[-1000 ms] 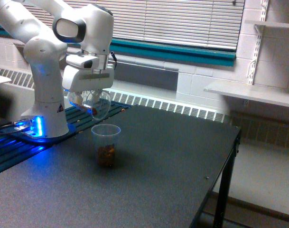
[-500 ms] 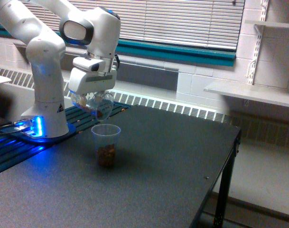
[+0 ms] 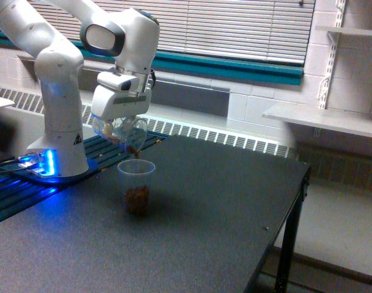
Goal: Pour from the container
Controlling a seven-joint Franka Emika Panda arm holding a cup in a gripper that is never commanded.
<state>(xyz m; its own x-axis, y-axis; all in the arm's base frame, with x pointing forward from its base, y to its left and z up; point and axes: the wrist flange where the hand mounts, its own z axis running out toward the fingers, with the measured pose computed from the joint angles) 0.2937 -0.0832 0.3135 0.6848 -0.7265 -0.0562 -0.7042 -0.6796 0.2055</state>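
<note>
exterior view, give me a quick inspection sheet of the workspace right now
surface: dark table, matte, bare apart from the cup.
job's things: clear container held tipped, mouth down toward the exterior view's right, brown bits at its lip, just above the cup; cup upright, brown bits in its lower part.
clutter: nothing seen.
grippers: gripper shut on the container; the jaws themselves are hard to make out.
cables: dark cable at the arm base, beside the blue light.
surroundings: window blinds, teal sill, radiator grille along the wall, wall shelves at the exterior view's right.
</note>
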